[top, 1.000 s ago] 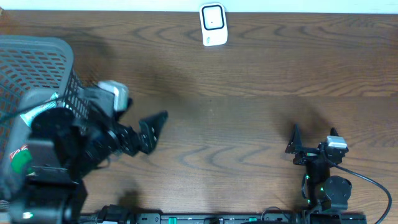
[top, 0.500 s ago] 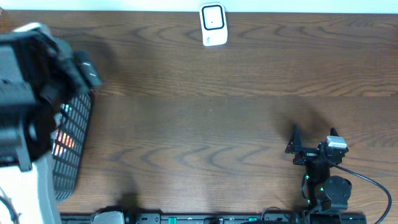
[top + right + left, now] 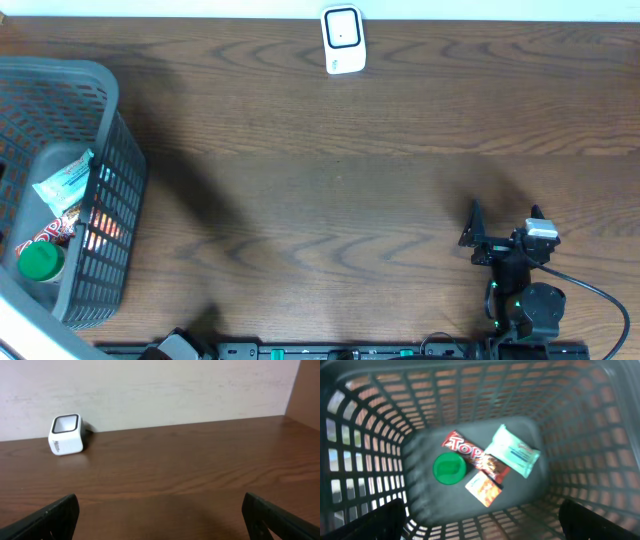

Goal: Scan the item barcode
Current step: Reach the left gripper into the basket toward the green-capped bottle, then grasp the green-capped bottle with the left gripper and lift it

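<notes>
Leftward my left jaws have swung, now above the basket (image 3: 115,200) at left, wide and empty; right jaws wide, idle near right; items (image 3: 475,455) lie inside; scanner (image 3: 341,40) waits far; nothing picked or scanned yet.

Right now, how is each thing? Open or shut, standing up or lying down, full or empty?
basket: upright, open top, four items inside
green-lidded item: standing, lid up
red snack bar: lying flat, wrapped
pale green packet: lying flat
orange packet: lying flat
scanner: upright on the table, nothing in front of it
left gripper: open, empty, above the basket
right gripper: open, empty
</notes>
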Robot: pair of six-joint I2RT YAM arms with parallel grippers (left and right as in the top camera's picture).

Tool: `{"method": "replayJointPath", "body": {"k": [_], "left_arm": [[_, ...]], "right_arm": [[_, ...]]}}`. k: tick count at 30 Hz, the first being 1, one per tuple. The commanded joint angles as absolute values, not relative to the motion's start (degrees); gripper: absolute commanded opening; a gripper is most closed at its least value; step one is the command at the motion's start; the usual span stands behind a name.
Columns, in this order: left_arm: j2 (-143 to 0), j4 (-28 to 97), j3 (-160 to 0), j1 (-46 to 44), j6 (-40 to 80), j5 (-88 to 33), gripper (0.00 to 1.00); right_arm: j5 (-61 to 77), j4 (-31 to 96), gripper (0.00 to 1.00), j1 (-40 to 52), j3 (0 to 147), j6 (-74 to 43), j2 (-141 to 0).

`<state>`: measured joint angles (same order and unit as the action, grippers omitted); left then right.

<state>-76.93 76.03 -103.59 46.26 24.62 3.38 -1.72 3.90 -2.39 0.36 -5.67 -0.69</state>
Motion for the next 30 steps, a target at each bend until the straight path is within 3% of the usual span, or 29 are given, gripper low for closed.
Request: {"method": "replayJointPath", "body": {"k": [1,13,30], "left_arm": [[-77.14,72.84,-96.18,48.16,25.85,1.76,0.98],[-77.21,54.11,-70.3,48.23,25.69,5.72,0.98],[-89.95,51.86,-67.66,52.95,25.54,2.61,0.98]], "right_arm": [[-1.61,4.12,0.99,-2.26,0.32,-6.17,-0.38],[-1.61,4.12,0.99,-2.26,0.32,-6.17,-0.38],[-1.61,4.12,0.99,-2.26,0.32,-6.17,-0.38]]}}
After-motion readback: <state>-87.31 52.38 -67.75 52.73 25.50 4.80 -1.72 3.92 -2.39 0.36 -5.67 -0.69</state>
